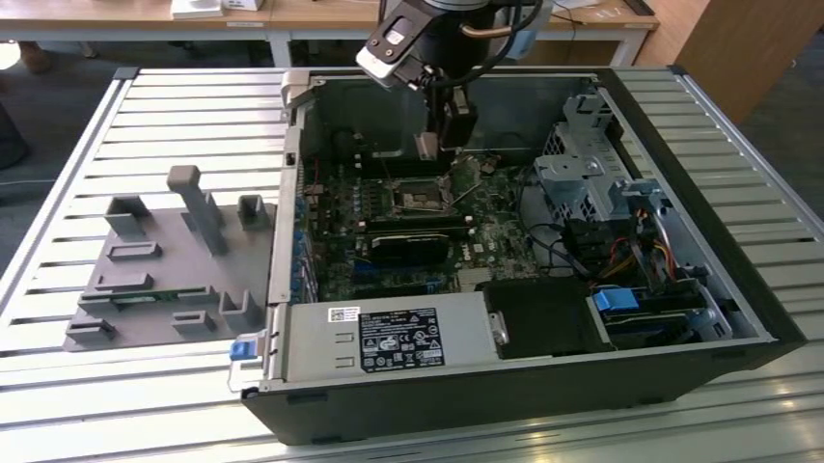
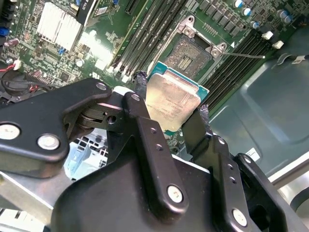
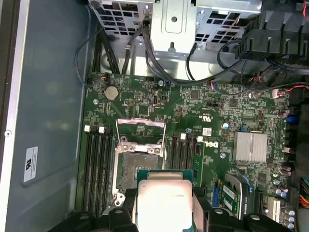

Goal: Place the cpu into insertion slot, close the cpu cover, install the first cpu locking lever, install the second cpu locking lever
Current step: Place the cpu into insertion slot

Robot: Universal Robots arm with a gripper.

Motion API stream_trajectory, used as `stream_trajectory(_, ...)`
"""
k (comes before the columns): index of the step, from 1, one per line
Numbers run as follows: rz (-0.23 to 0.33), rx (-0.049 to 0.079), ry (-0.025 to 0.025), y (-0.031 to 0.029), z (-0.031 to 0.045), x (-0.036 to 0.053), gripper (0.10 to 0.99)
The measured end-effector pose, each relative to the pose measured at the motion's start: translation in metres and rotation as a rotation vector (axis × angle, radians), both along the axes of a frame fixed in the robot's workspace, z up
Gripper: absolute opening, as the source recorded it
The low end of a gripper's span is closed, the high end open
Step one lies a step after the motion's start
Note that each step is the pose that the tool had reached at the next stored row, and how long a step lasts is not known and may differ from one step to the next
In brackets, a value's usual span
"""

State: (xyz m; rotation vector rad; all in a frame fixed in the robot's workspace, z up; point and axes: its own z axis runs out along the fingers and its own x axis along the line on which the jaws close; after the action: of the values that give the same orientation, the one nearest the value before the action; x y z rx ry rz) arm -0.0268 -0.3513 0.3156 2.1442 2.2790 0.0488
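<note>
My gripper [image 1: 435, 145] hangs inside the open computer case [image 1: 721, 280], shut on the cpu [image 1: 424, 147], a small silvery-beige square chip. In both wrist views the cpu [image 2: 174, 94] [image 3: 164, 198] sits pinched by its edges between the two black fingers [image 2: 140, 92]. It is held above the motherboard, a little off to one side of the insertion slot [image 1: 423, 199] [image 2: 195, 50] [image 3: 137, 164]. The slot's dark centre lies bare. The cpu cover [image 3: 141, 126] stands flipped open at the slot's far edge. A thin wire lever [image 2: 246, 55] sticks out beside the slot.
Black memory slots [image 3: 99, 169] flank the socket. A silver heat sink [image 3: 251, 146], a drive cage [image 1: 580, 183] with cables and the power supply [image 1: 386, 338] crowd the case. A grey fixture plate [image 1: 161, 260] lies on the slatted table at the exterior view's left.
</note>
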Motion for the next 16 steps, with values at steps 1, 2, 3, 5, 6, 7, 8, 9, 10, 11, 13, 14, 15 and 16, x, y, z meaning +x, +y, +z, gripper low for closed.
stream_trajectory(1, 0.0, 0.0, 0.0014, 0.0, -0.0007, 0.0, 0.541)
stream_trajectory(2, 0.0, 0.0, 0.0028, 0.0, -0.0014, 0.0, 0.541)
stream_trajectory(3, 0.0, 0.0, 0.0039, 0.0, -0.0022, 0.0, 0.541)
stream_trajectory(5, 0.0, 0.0, 0.006, 0.0, -0.0038, 0.0, 0.541)
stream_trajectory(6, 0.0, 0.0, 0.0069, 0.0, -0.0045, 0.0, 0.541)
stream_trajectory(7, 0.0, 0.0, 0.0079, 0.0, -0.0053, 0.0, 0.541)
stream_trajectory(8, 0.0, 0.0, 0.0089, 0.0, -0.006, 0.0, 0.541)
stream_trajectory(9, 0.0, 0.0, 0.0098, 0.0, -0.0066, 0.0, 0.541)
stream_trajectory(10, 0.0, 0.0, 0.0107, 0.0, -0.0073, 0.0, 0.541)
stream_trajectory(11, 0.0, 0.0, 0.0116, 0.0, -0.0079, 0.0, 0.541)
stream_trajectory(13, 0.0, 0.0, 0.0134, 0.0, -0.0091, 0.0, 0.541)
stream_trajectory(14, 0.0, 0.0, 0.0143, 0.0, -0.0099, 0.0, 0.541)
stream_trajectory(15, 0.0, 0.0, 0.0152, 0.0, -0.0105, 0.0, 0.541)
stream_trajectory(16, 0.0, 0.0, 0.016, 0.0, -0.0113, 0.0, 0.541)
